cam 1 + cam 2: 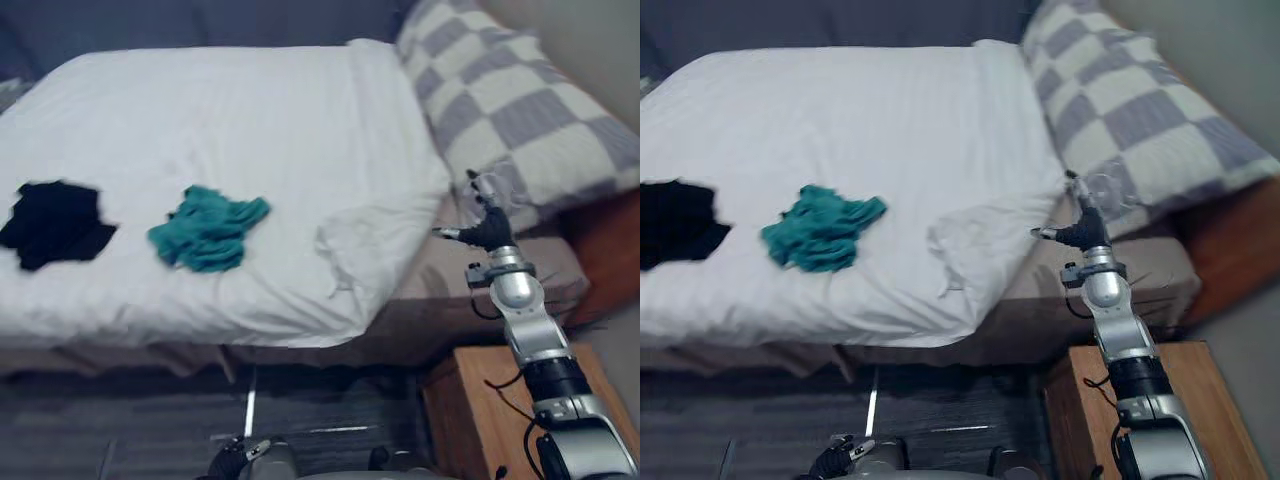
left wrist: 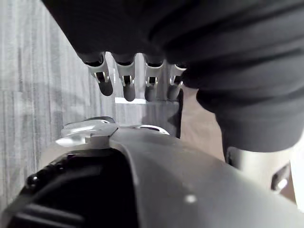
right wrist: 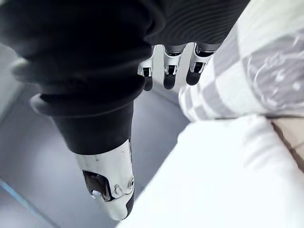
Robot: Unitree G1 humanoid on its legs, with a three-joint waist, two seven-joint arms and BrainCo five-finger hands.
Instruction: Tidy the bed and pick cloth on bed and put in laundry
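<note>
Right hand (image 1: 490, 225), fingers loosely spread, hovered by the pillow (image 1: 520, 100); teal cloth (image 1: 208, 230) lay well off at its 9 o'clock.

black cloth (image 1: 675, 222) cut off at view edge; pillow (image 1: 1140, 110) corner behind right hand (image 1: 1081, 233)

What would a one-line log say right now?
crumpled teal cloth: on white duvet | black cloth: on duvet | right hand: open, near grey-checked pillow | left hand: open, low

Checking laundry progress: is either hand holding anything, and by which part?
Nothing is held. The right hand is open near the checkered pillow; the left hand hangs open, low.
</note>
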